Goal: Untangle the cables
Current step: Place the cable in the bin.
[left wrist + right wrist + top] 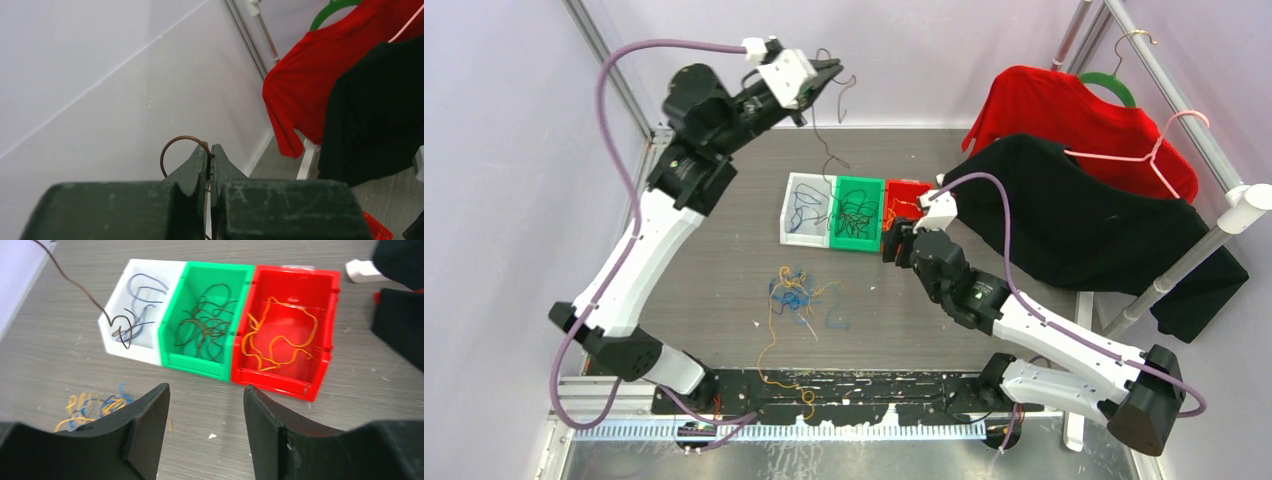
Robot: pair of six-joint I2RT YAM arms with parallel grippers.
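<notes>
Top external view: a dark cable (pixel 817 130) hangs from the left gripper (pixel 834 72), clamped on it up high, its lower end curling by the white bin (pixel 790 205). A tangle (pixel 796 295) of blue and yellow cables lies on the table (pixel 724 260). The right gripper (pixel 206 390) has its jaws apart and empty, near the red bin (pixel 912 190).

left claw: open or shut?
Shut. In the left wrist view the left claw has its jaws pressed together on a thin dark cable, which loops out above the tips.
</notes>
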